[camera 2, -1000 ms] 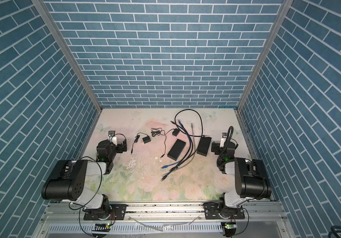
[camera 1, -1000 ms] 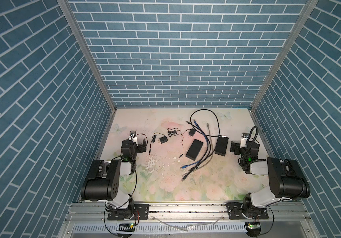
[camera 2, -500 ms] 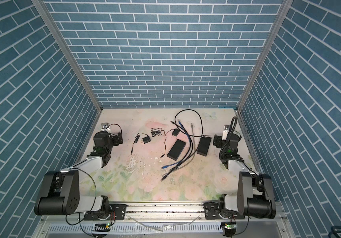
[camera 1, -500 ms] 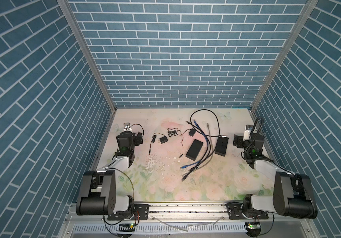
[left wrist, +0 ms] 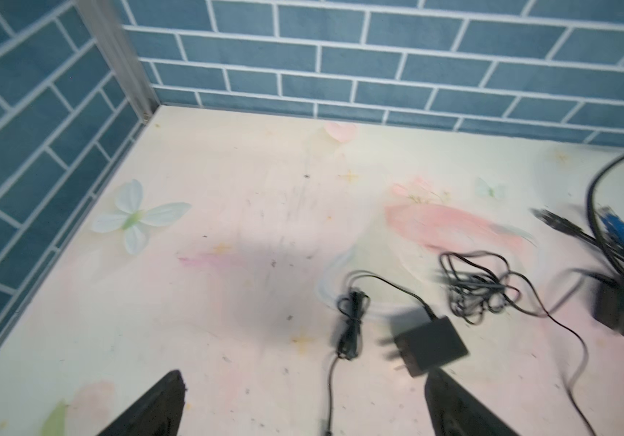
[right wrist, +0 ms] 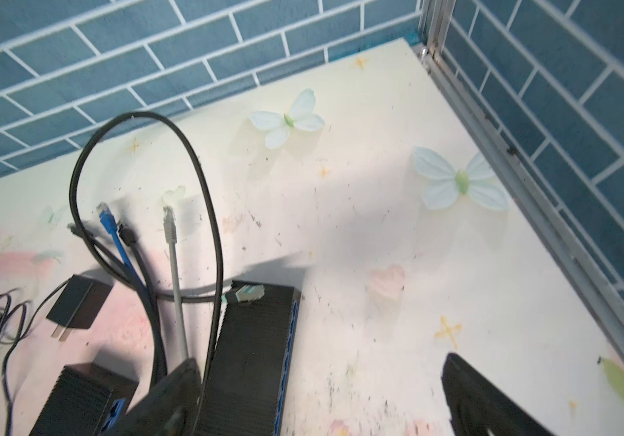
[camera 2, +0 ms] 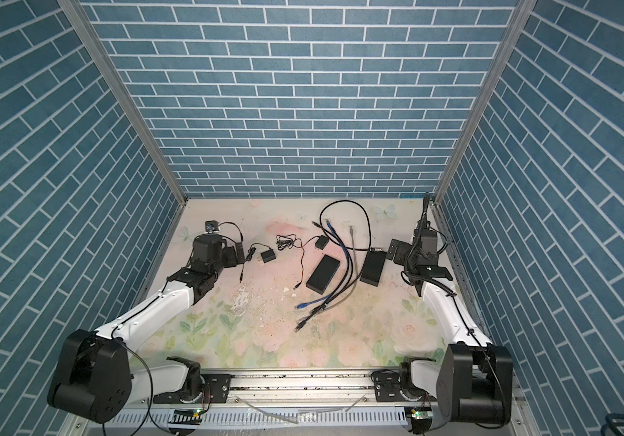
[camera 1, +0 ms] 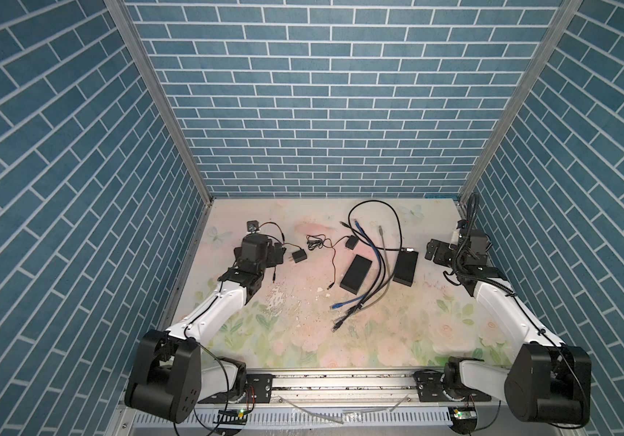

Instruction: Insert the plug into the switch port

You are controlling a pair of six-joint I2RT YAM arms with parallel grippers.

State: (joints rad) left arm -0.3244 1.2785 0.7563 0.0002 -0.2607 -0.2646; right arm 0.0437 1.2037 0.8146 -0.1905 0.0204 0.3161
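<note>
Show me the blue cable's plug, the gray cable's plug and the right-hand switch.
blue cable's plug (right wrist: 106,214): right wrist view, connector body.
gray cable's plug (right wrist: 169,223): right wrist view, connector body.
right-hand switch (right wrist: 253,339): right wrist view, ribbed top face.

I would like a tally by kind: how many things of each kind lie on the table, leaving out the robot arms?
Switches: 2
Power adapters: 2
Network cables: 5
Total: 9

Black left switch, right switch, grey plug
Switches flat, right of centre; plug farther back, seemingly loose.
</note>
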